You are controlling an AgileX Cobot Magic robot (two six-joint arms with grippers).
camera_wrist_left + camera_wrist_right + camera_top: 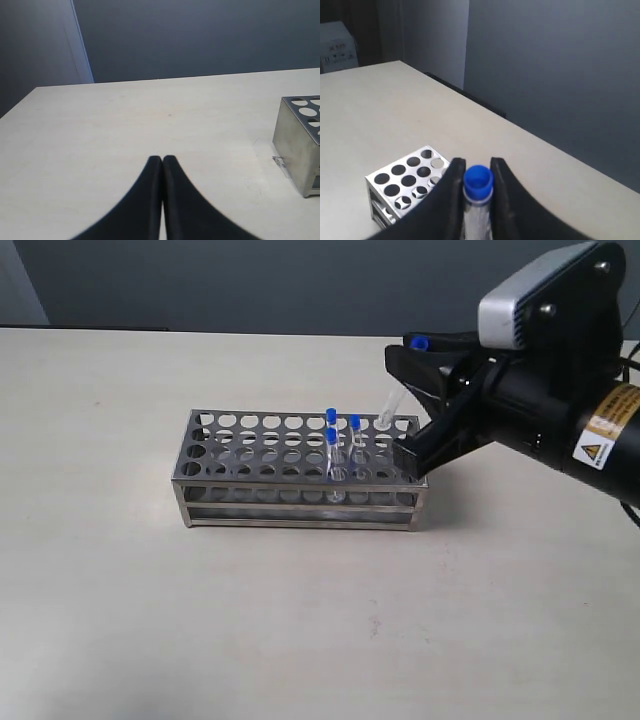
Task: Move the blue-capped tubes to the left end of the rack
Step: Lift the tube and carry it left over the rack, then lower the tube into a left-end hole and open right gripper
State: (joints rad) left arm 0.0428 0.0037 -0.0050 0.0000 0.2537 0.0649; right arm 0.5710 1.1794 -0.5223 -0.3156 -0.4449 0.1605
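1. Gripping one blue-capped tube by its cap, the right pincer is closed only as far as the cap allows, with a finger on each side.
2. Held tube hangs tilted, its lower end at the right end of the rack, rear row. Cannot tell whether the tip is clear of the top plate.
3. Three standing tubes sit upright and close together, right of the rack's middle.
4. Left-end holes look empty. Rack rests on the pale worktop.
5. Left pincer is fully closed on nothing, over the worktop well away from the rack.
6. Judgement: raise until the tip is plainly free, carry it above the standing caps, and centre it over a left-end hole. Lower it well in before letting go, since a tilted tip may catch the rim.
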